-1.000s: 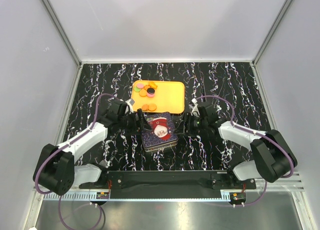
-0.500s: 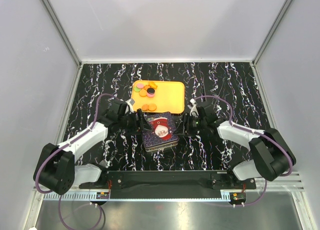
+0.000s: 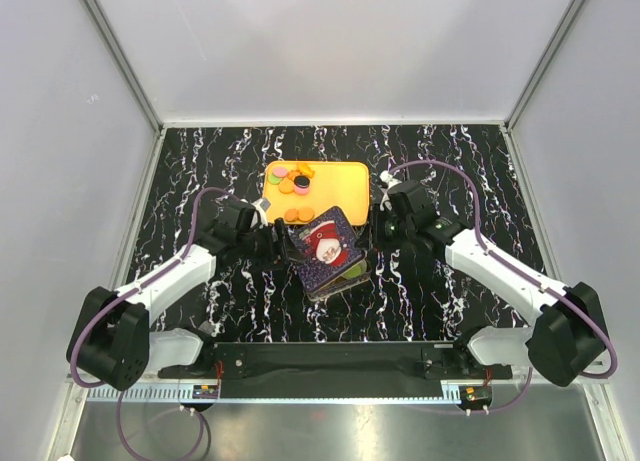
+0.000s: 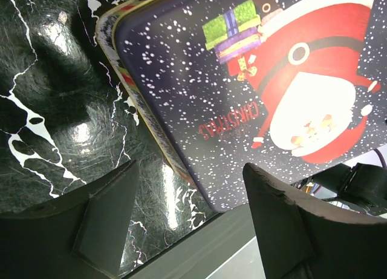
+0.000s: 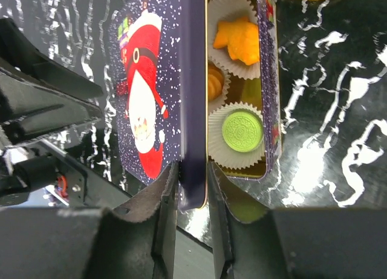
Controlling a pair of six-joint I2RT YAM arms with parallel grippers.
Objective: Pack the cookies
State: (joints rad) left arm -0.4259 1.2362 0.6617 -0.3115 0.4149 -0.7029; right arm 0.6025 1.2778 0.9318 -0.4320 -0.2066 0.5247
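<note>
Lid's up — the right pincer (image 5: 192, 191) now pinches the tin lid (image 5: 154, 91) by its edge and tilts it open (it lay flat a second ago). The left pincer (image 4: 190, 197) is spread beside the tin (image 5: 270, 85). Most of the cookies (image 3: 292, 185) sit on the tray (image 3: 340, 193) toward the desk's far edge — packing can start.

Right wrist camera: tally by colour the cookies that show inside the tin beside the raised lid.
Orange cookies: 2, one partly hidden by the lid
Green cookies: 1
Total: 3 showing
</note>
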